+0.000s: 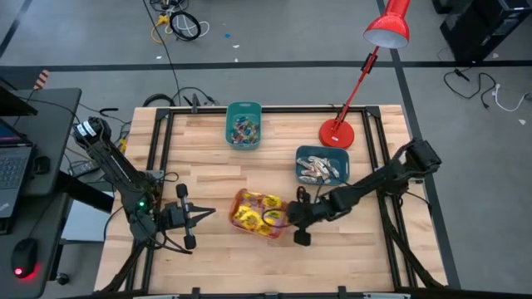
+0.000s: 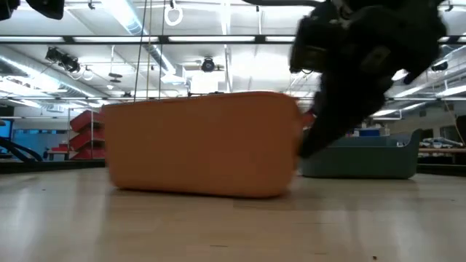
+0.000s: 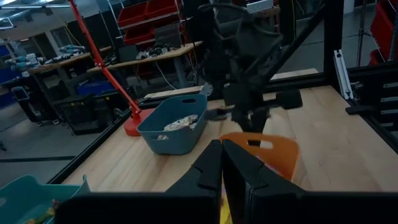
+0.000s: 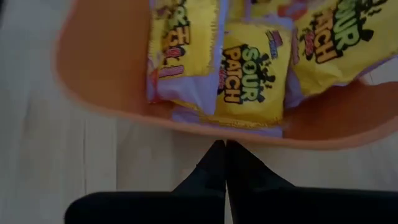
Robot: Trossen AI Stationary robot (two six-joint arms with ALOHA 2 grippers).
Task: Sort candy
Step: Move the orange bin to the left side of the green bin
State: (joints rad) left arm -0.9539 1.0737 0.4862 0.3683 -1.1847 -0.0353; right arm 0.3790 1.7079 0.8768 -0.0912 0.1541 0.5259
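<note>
On the wooden table, an orange bin of yellow candy packets sits at six o'clock. The right gripper hovers clenched and empty beside its rim; the left gripper waits shut at nine. Sorting looks nearly finished; withdrawal likely follows.

Both arms are built from dark, near-black links with blocky joints. A small green light is seen on the left arm near its wrist. Black cables are routed along the links. The left gripper and right gripper are fitted with slim black tapered fingers.
</note>
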